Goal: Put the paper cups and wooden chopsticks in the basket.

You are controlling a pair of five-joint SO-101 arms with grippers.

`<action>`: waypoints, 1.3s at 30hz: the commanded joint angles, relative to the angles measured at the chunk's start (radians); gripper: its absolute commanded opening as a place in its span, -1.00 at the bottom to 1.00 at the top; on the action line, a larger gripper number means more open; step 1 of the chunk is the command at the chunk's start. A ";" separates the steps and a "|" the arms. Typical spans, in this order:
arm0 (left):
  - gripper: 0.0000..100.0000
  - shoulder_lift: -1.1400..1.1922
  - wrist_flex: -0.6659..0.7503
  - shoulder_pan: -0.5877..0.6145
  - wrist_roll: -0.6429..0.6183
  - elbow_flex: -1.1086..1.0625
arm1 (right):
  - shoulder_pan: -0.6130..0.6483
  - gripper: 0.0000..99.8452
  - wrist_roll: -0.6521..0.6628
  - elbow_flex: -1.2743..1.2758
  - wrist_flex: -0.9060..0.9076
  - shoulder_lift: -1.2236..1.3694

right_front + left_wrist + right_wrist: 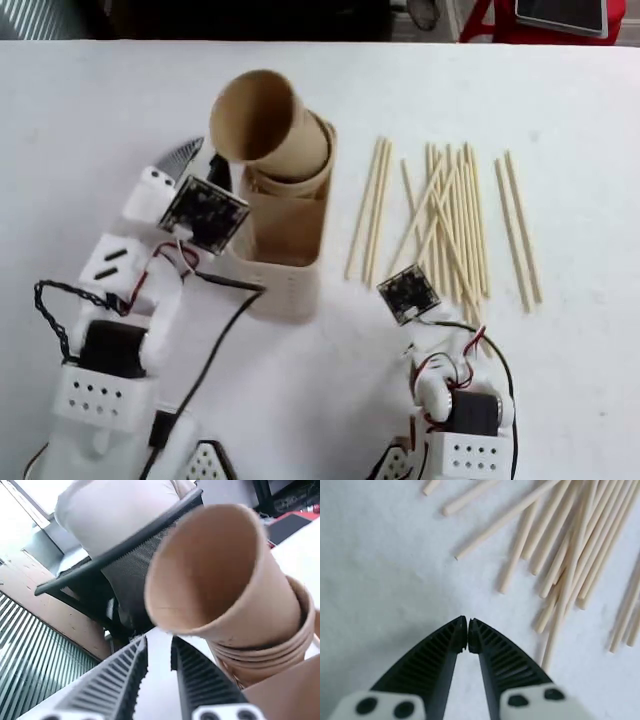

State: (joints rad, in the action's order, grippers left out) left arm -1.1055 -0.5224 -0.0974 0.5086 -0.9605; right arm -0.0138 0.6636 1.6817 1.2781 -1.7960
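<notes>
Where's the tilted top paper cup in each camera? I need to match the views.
High view: tilted top cup, upper centre-left, over the basket.
Left wrist view: just beyond the left claw, mouth toward the camera.
Right wrist view: chopsticks on the table instead.
Shared landmark: the nested cup stack under it, in high and left wrist views.

Desk [560, 90]: white, plain-surfaced. Carried a tan basket [285, 275], upright, left of centre. Held wooden chopsticks [450, 220] loose to the right of it, apart from the basket: a few close together nearest it, a crossed heap in the middle, a few more just beyond, all flat and roughly parallel. Bore two white arm bases [95, 400] along the near edge, with a black cable [45, 300] looped beside the left one.
</notes>
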 commanded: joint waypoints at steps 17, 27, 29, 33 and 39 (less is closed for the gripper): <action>-0.80 -0.015 -0.178 -0.137 -0.057 0.219 | 0.002 -0.96 0.008 0.008 0.008 -0.005; -0.80 -0.019 -0.198 0.097 -0.061 -0.069 | 0.001 -0.96 0.008 0.008 0.008 -0.005; -0.80 -0.019 -0.149 0.194 -0.091 -0.120 | 0.001 -0.96 0.008 0.008 0.008 -0.005; -0.80 -0.013 0.029 0.332 -0.262 -0.245 | 0.005 -0.96 0.008 0.008 0.007 -0.005; -0.80 -0.018 0.278 0.351 -0.184 -0.509 | 0.005 -0.96 0.005 0.008 0.008 -0.005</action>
State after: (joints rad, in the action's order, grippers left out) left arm -1.1086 -0.3629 0.2371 0.2739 -1.3886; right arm -0.0123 0.6636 1.6817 1.2781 -1.7960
